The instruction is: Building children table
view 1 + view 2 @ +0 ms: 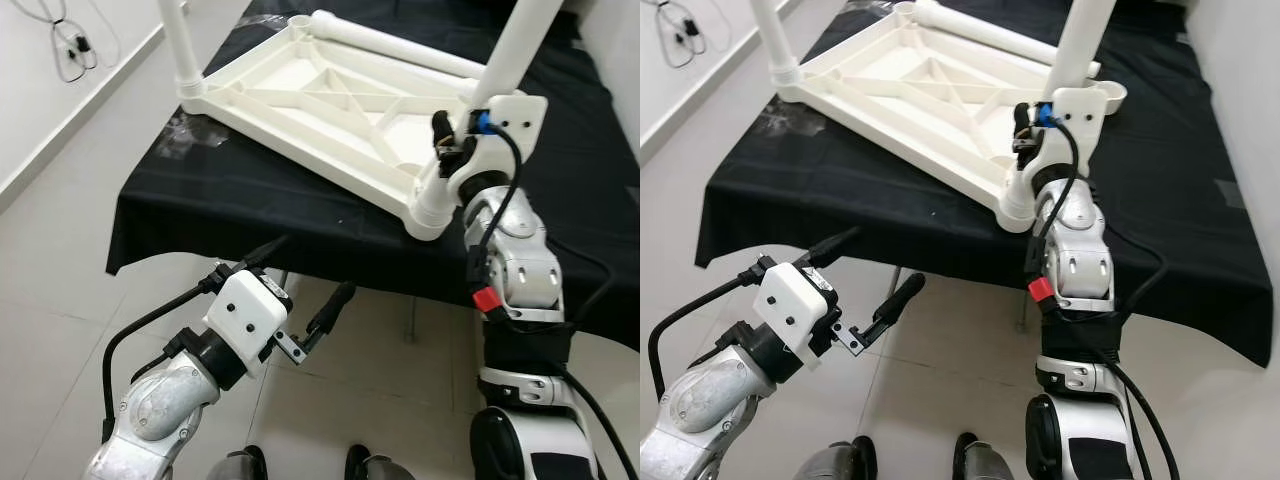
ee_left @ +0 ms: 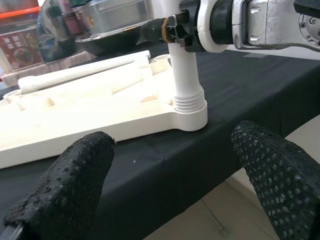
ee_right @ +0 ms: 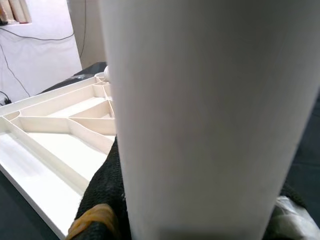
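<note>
A white plastic table top (image 1: 330,105) lies upside down on a black-covered table (image 1: 250,200). One white leg (image 1: 180,40) stands upright in its near left corner, and another leg (image 1: 400,45) lies along its far edge. My right gripper (image 1: 455,140) is shut on a third leg (image 1: 520,45) that stands in the near right corner socket (image 1: 432,205). That leg (image 3: 210,115) looms close in the right wrist view, with a black finger (image 3: 105,190) pressed to it. My left gripper (image 1: 310,267) hangs open before the table's front edge, its fingers (image 2: 65,185) pointing toward the table, nothing between them.
A crumpled clear plastic wrap (image 1: 185,135) lies on the cloth near the left corner. A cable (image 1: 70,45) hangs on the wall at the far left. My feet (image 1: 300,465) stand just before the table's front edge.
</note>
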Motion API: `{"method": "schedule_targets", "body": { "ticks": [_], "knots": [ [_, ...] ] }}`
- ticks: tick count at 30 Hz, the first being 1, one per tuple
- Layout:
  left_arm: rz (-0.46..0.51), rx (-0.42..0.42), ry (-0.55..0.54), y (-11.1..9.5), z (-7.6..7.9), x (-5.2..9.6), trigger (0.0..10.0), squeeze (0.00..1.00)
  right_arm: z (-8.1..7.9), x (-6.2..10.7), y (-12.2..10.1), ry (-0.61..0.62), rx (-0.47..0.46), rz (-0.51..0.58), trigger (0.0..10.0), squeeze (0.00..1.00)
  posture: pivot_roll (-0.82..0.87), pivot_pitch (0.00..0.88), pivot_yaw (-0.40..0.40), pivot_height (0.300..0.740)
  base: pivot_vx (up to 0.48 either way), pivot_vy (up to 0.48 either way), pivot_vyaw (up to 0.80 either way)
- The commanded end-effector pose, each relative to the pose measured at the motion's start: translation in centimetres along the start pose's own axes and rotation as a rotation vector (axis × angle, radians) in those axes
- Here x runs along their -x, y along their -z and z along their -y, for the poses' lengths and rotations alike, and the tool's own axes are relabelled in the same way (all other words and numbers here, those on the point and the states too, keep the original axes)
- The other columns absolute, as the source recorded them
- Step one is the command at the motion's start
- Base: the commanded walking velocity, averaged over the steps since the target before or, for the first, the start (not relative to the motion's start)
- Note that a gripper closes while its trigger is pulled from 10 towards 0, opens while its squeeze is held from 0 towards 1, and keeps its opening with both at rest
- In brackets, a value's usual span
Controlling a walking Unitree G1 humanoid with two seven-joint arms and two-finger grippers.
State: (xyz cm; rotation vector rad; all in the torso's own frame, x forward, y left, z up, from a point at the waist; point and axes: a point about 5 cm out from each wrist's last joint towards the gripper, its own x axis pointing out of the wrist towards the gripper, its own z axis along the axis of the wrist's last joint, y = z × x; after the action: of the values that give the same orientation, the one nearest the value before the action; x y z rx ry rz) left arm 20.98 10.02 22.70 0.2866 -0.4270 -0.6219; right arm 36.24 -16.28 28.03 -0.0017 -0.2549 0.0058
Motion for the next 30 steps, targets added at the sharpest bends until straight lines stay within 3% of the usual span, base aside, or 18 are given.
{"method": "schedule_targets", "body": {
  "ticks": [1,2,3,4,5,7,10,14,23,30],
  "knots": [
    [-0.022,0.001,0.009,0.5,0.1,0.1,10.0,0.00,-0.4,0.6,5.1,-0.022,-0.012,-0.223,0.2,0.00,0.05,0.290,-0.024,0.740,0.000,0.000,0.00],
    [-0.023,-0.001,0.005,0.5,0.1,0.1,10.0,0.00,-0.9,0.4,4.8,-0.068,-0.022,-0.204,10.0,0.00,0.04,0.286,-0.028,0.740,0.000,0.000,0.00],
    [-0.024,-0.002,0.003,0.6,0.0,0.1,10.0,0.00,-1.3,0.5,4.4,-0.096,-0.028,-0.192,10.0,0.00,0.05,0.285,-0.028,0.740,0.000,0.000,0.00],
    [-0.024,-0.003,0.001,0.6,0.0,0.1,10.0,0.00,-1.6,0.5,4.2,-0.112,-0.031,-0.184,10.0,0.87,0.05,0.285,-0.028,0.740,0.000,0.000,0.00],
    [-0.023,-0.003,0.000,0.6,0.0,0.0,10.0,0.00,-2.0,0.6,3.8,-0.152,-0.041,-0.163,10.0,1.00,0.04,0.283,-0.027,0.740,0.000,0.000,0.00],
    [-0.022,-0.003,-0.001,0.6,0.0,0.0,10.0,0.00,-2.3,0.8,3.4,-0.155,-0.048,-0.155,10.0,1.00,0.04,0.283,-0.027,0.740,0.000,0.000,0.00],
    [-0.018,-0.002,-0.004,0.7,-0.2,-0.2,10.0,0.00,-2.0,1.6,1.0,-0.237,-0.039,0.008,10.0,1.00,0.03,0.268,-0.020,0.740,0.000,0.000,0.00],
    [-0.008,-0.003,-0.009,0.6,-0.6,-0.3,10.0,0.00,-2.1,2.6,0.0,-0.358,-0.063,0.058,10.0,1.00,0.03,0.257,-0.010,0.740,0.000,0.000,0.00],
    [-0.007,-0.005,0.002,1.0,-0.8,-0.8,10.0,0.00,-1.1,5.8,3.0,-0.471,0.016,-0.074,10.0,1.00,0.02,0.246,0.002,0.740,0.000,0.000,0.00],
    [-0.067,0.024,-0.067,2.5,-2.2,-0.5,10.0,0.00,0.7,8.3,5.3,-0.429,0.024,-0.166,10.0,1.00,0.01,0.221,0.011,0.740,0.000,0.000,0.00]
  ]
}}
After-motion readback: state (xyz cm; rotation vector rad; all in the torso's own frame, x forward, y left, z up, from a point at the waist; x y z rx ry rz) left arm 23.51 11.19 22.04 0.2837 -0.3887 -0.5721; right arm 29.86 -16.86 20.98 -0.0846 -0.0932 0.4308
